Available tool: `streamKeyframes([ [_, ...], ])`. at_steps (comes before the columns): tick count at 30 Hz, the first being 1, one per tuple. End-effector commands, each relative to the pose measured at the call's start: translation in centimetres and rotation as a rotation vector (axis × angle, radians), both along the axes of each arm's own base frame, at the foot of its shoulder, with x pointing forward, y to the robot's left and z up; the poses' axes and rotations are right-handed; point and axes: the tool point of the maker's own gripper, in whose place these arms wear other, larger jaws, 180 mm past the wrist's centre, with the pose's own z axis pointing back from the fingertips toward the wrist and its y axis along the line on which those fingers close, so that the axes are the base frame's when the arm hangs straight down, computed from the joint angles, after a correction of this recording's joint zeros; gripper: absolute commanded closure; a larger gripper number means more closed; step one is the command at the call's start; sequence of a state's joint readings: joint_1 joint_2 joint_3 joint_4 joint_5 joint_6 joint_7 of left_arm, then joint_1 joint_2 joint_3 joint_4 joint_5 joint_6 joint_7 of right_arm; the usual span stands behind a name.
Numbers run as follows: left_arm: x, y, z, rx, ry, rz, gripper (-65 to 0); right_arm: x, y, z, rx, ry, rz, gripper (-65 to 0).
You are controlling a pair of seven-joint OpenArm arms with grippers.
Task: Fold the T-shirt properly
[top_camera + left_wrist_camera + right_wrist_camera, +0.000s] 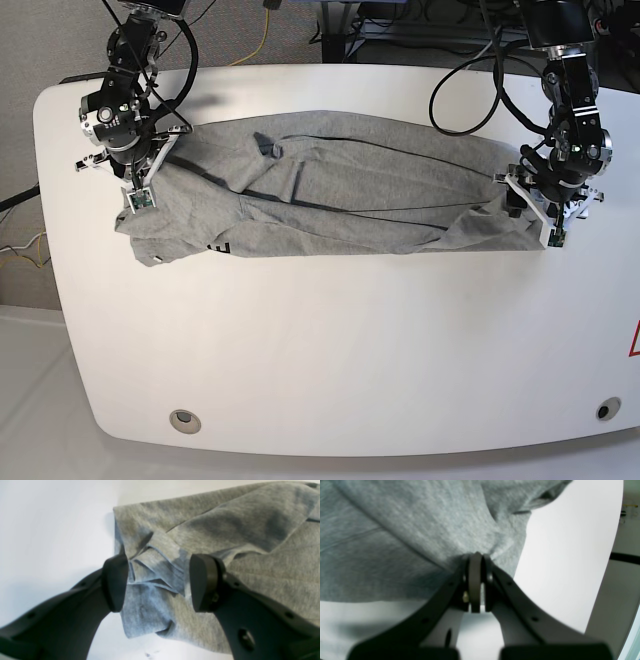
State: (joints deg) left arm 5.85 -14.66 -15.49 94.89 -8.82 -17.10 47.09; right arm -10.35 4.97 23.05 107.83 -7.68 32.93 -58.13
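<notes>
Half done at best: T-shirt [330, 205] stretched in a long, doubled-over band across the far half of the table [330, 360], still creased, lettering peeking at the near-left edge. Right end effector [477, 560] clenched on a bunch of fabric at one end. Left end effector [158, 582] released, spread wide astride the crumpled corner at the other end, gripping nothing. Left to do by my read: smoothing and the crosswise folds.

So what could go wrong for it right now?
Only the right gripper pinches the T-shirt; the left gripper stands open around a bunched corner. Pulling now could drag the cloth lopsided. The creases between the left fingers might get caught, and the shirt, already rumpled, could fold crooked.
</notes>
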Motion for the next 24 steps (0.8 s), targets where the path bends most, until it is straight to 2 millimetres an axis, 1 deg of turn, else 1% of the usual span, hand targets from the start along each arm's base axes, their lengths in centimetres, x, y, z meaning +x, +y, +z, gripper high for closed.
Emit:
streamKeyframes([
  [1, 0.9, 0.4, 1.3, 0.012, -0.048, -0.002, -37.2, 0.3, -0.5, 0.2, -0.015, -0.011, -0.009, 0.0],
  [6, 0.9, 0.4, 1.3, 0.012, -0.048, -0.002, -37.2, -0.7, -0.8, -0.4, -0.020, 0.018, -0.014, 0.0],
  [9, 0.9, 0.4, 1.3, 0.012, -0.048, -0.002, -37.2, -1.2, -1.3, -0.6, -0.047, 0.036, -0.013, 0.0],
  [14, 0.9, 0.4, 1.3, 0.012, -0.049, -0.002, -37.2, -1.9, -2.0, -1.2, -0.091, 0.076, -0.016, 0.0],
  [17, 0.9, 0.4, 1.3, 0.012, -0.049, -0.002, -37.2, -1.8, -2.1, -1.4, -0.095, 0.084, -0.018, 0.0],
  [20, 0.9, 0.4, 1.3, 0.012, -0.049, -0.002, -37.2, -1.7, -2.1, -1.2, -0.097, 0.075, -0.016, 0.0],
  [24, 0.9, 0.4, 1.3, 0.012, -0.049, -0.002, -37.2, -1.1, -2.2, 0.1, -0.116, 0.036, -0.012, 0.0],
])
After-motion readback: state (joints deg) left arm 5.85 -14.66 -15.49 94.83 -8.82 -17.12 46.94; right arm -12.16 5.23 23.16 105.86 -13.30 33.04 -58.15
